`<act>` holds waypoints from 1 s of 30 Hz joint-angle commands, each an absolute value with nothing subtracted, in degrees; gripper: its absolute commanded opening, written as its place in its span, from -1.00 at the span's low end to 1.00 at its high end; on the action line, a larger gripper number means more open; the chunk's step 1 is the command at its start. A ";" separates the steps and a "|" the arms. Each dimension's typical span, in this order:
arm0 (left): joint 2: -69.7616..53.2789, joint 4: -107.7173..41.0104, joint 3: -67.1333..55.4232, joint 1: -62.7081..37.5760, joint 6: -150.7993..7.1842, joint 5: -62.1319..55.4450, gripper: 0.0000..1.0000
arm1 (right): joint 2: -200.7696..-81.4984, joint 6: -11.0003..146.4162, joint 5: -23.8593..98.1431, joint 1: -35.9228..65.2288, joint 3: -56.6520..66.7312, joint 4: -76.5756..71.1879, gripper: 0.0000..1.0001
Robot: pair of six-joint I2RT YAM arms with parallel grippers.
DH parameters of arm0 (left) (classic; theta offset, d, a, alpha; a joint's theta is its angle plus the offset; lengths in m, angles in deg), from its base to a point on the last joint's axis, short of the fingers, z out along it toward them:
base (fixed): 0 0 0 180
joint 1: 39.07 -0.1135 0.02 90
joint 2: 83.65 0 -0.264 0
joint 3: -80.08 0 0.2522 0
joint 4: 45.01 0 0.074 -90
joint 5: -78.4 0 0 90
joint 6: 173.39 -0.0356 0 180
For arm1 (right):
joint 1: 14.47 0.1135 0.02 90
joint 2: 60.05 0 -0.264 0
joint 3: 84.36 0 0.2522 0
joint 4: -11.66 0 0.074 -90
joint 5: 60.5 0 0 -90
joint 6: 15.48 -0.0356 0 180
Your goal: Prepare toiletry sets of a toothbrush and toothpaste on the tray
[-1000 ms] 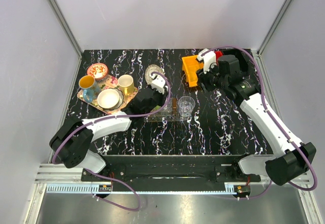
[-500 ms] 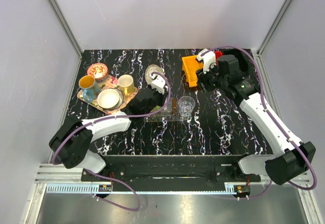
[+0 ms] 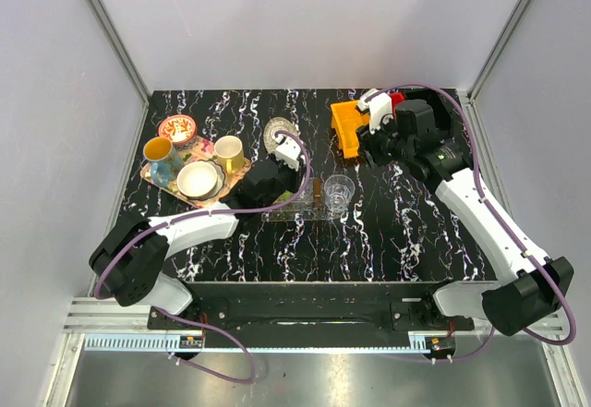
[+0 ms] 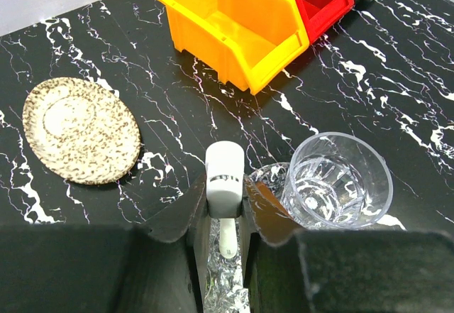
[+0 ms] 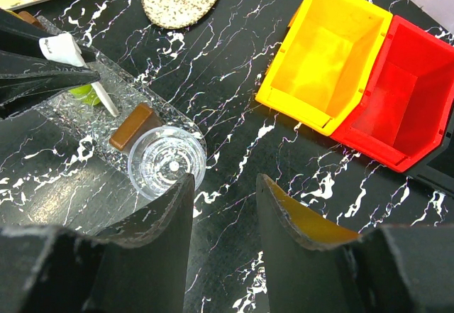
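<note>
White toothbrush (image 4: 224, 165) sits tight in the left pincer (image 4: 225, 191), head up. Its stick points down at the tray (image 4: 264, 177). A clear cup (image 4: 337, 182) stands just beside it at the tray's end, and I think it could get bumped.

From the right wrist, the right pincer (image 5: 223, 185) is apart and holds nothing. On the tray are an orange-brown block (image 5: 133, 127) by the cup and a green toothpaste tube (image 5: 86, 94) partly under the left pincer. I think the set is nearly done, and the brush only needs letting go. The yellow bin (image 5: 326, 64) and red bin (image 5: 397, 107) look empty.

From the top, a spotty dish (image 3: 280, 133) and a bright tray (image 3: 201, 152) with cups sit near, not in the way.
</note>
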State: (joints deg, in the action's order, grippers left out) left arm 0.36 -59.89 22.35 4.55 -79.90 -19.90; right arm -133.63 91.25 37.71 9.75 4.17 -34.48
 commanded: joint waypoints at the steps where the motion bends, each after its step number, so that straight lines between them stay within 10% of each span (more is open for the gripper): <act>1: -0.24 -64.39 22.19 4.79 -80.05 -18.81 -1.00 | -133.70 91.22 38.38 9.35 4.46 -32.77 -0.08; 30: 2.31 -64.91 22.54 4.79 -79.78 -18.72 -1.00 | -133.27 91.57 38.38 9.34 4.20 -32.86 -0.08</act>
